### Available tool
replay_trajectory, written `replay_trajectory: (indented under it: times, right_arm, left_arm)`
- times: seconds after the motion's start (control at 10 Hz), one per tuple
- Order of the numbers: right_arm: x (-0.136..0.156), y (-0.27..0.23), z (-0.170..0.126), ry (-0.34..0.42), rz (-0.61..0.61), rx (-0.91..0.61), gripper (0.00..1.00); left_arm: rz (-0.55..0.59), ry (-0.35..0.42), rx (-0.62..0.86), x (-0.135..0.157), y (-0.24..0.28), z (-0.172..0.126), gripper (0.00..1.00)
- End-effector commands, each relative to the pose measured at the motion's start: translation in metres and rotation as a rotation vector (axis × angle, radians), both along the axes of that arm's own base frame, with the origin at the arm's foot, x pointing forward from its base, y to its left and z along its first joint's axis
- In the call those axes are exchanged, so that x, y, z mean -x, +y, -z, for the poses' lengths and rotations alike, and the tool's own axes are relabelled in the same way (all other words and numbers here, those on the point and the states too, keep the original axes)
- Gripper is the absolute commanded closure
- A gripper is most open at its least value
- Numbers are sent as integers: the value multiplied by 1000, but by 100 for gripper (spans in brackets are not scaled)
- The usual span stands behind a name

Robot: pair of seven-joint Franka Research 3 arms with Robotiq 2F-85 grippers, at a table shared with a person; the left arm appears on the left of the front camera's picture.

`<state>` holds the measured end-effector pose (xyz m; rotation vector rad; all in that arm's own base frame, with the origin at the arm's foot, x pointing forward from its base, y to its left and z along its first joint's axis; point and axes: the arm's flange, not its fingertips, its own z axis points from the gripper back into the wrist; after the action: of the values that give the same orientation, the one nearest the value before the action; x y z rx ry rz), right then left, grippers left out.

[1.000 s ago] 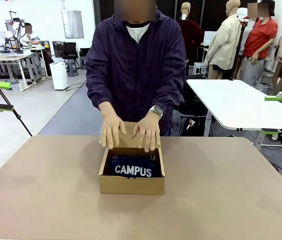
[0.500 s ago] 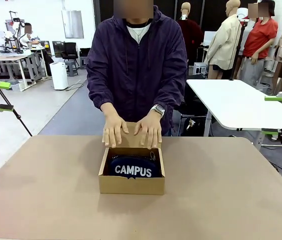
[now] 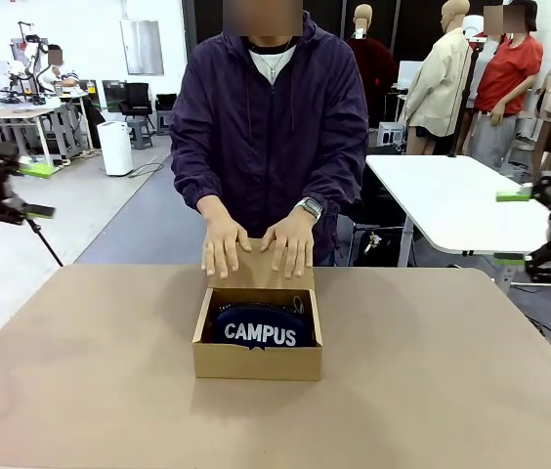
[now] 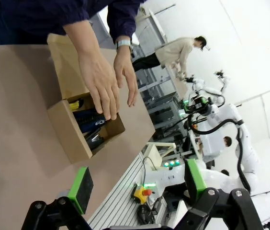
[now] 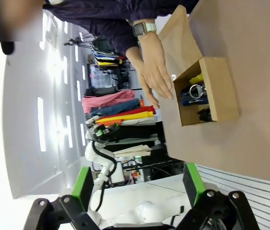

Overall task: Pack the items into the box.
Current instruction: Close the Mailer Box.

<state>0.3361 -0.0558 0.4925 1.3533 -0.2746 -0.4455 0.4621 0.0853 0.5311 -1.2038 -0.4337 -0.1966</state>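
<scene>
The box point(image 3: 256, 360) stands at the middle of the table, its flap lid point(image 3: 256, 272) tilted up at the far side under the person's two hands point(image 3: 225, 244). Inside lies the navy CAMPUS pouch point(image 3: 259, 330). In the left wrist view the box point(image 4: 68, 129) holds the yellow knife point(image 4: 76, 103), the pouch point(image 4: 88, 117) and a black stapler point(image 4: 95, 141). The right wrist view shows the box point(image 5: 219, 88) with the knife point(image 5: 196, 79) and the pouch point(image 5: 191, 99). My left gripper point(image 3: 38, 190) point(image 4: 138, 182) and right gripper point(image 3: 512, 227) point(image 5: 137, 186) hang open and empty, off the table's sides.
The brown table point(image 3: 80, 371) is bare around the box. The person stands at the far edge. A white table point(image 3: 461, 200) stands behind at the right, near my right gripper.
Both grippers have shifted inward toward the table. The person's hands have slid back a little on the flap lid.
</scene>
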Motion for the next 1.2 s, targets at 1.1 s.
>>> replay_trajectory:
  times: [1.1]
  right_arm:
    - [-174,123,97,-179,-217,88,0]
  left_arm:
    - [95,-29,-73,-128,-117,110,0]
